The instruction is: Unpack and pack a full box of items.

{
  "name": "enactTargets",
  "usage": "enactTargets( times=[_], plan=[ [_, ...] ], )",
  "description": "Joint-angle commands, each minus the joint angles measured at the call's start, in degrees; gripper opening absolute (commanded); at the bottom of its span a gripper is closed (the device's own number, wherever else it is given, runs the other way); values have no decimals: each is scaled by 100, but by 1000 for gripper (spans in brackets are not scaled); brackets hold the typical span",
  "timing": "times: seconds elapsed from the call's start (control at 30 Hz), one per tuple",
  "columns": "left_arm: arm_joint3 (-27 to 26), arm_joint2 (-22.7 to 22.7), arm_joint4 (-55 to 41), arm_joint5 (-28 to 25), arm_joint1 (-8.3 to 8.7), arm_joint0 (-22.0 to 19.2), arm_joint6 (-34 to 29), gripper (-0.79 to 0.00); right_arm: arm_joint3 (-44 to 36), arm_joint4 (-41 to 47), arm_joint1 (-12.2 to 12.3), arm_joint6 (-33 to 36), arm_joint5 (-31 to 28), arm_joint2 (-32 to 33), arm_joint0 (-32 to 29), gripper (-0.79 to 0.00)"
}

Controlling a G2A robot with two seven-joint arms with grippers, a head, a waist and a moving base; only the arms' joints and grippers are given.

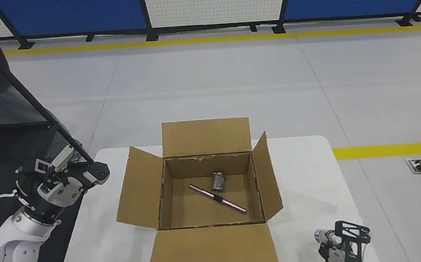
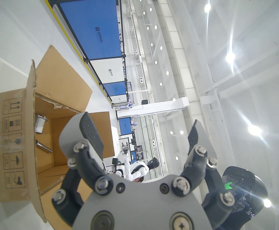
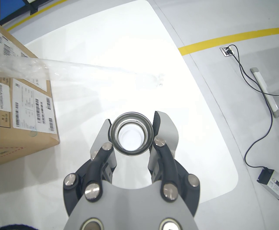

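while the left claw [image 2: 141,122] gapes, the right claw [image 3: 133,118] grips a metal sleeve [image 3: 113,132] upright.

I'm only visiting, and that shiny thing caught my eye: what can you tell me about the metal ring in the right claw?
The metal ring is a short, hollow sleeve of polished, steel-like metal. It is seen end-on, with the white table visible through its bore. The right gripper is shut on it, one finger pressed against each side. It is over the table, apart from the cardboard box.
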Motion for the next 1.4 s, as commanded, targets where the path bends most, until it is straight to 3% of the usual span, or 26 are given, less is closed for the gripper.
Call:
enactTargets(
  times=[0.0,0.27,0.6,0.97,1.33,1.37],
  plan=[
    [0,0,0,0,0,0,0,0,-3,-1,-1,-3,19,-5,1,-785],
    [0,0,0,0,0,0,0,0,49,13,0,42,21,19,11,-785],
    [-111,21,-99,-49,0,154,331,0,288,-577,7,1529,68,-82,745,-785],
    [-120,25,-107,-44,2,161,373,0,680,-696,-9,2271,74,-44,1306,-785],
    [-120,25,-107,-44,2,161,373,0,904,-682,-28,2338,80,-30,1547,-785],
    [-120,25,-107,-44,2,161,373,0,921,-683,-29,2351,77,-30,1563,-751]
  ],
)
